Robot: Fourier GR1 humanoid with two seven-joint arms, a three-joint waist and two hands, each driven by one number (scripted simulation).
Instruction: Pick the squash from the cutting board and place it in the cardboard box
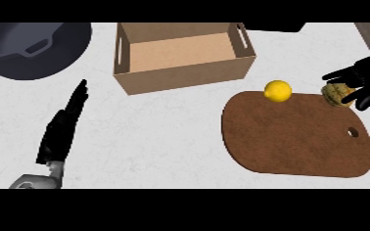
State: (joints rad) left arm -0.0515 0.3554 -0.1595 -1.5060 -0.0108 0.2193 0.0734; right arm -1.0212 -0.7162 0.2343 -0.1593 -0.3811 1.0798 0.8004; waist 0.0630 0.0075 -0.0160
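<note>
A tan, bumpy squash (334,93) is at the far right corner of the brown cutting board (289,139). My right hand (356,80) comes in from the right edge and curls round the squash, with fingers above and below it. I cannot tell whether the squash is lifted off the board. The open cardboard box (180,73) stands at the back middle, left of the board, with nothing showing inside. My left hand (63,127) rests open on the counter at the left, fingers straight and pointing away.
A yellow lemon (277,91) lies on the board's far edge, between the squash and the box. A dark round pan (39,49) sits at the back left. A dark object (274,26) shows behind the box.
</note>
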